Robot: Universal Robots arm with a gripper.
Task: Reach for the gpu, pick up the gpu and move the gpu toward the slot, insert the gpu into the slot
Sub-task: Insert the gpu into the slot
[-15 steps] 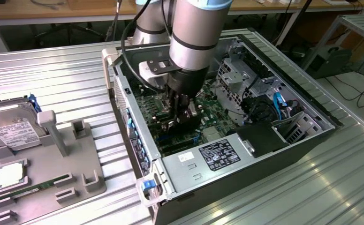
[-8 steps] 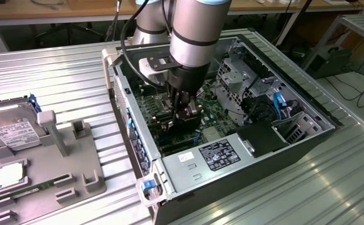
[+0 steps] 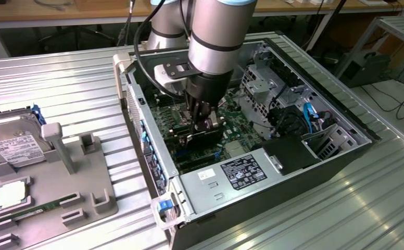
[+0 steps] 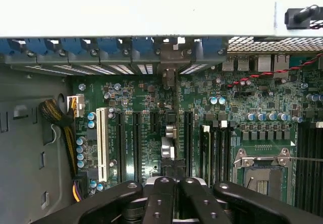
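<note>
The end effector (image 3: 206, 124) is deep inside the open computer case (image 3: 341, 112), low over the green motherboard (image 3: 240, 125). Its fingers are drawn together and clamped on the top edge of the gpu (image 3: 200, 138), the dark flat card that stands on edge directly beneath them. In the wrist view the two inner fingers (image 4: 160, 199) meet side by side, with the card seen edge-on as a thin strip (image 4: 169, 133) running away from them toward the case's rear wall.

The card is already in the case, upright among the long expansion slots (image 4: 135, 143), with the white slot (image 4: 102, 143) off to one side of the end effector and the processor socket (image 4: 262, 171) off to the other. Its lower edge seems to sit at or in a slot, but whether it is fully seated cannot be told from here.

So the reach looks finished, and the card is in a firm grip. It stands at the motherboard rather than outside the case. What is left, as far as can be judged, is either lifting it clear or pressing it home, depending on whether it is seated.

Well away from the end effector, outside the case on the ribbed metal desk (image 3: 63, 94), a grey holder tray (image 3: 84, 182) carries a hard drive (image 3: 14, 143) and a green memory stick (image 3: 35, 211).
</note>
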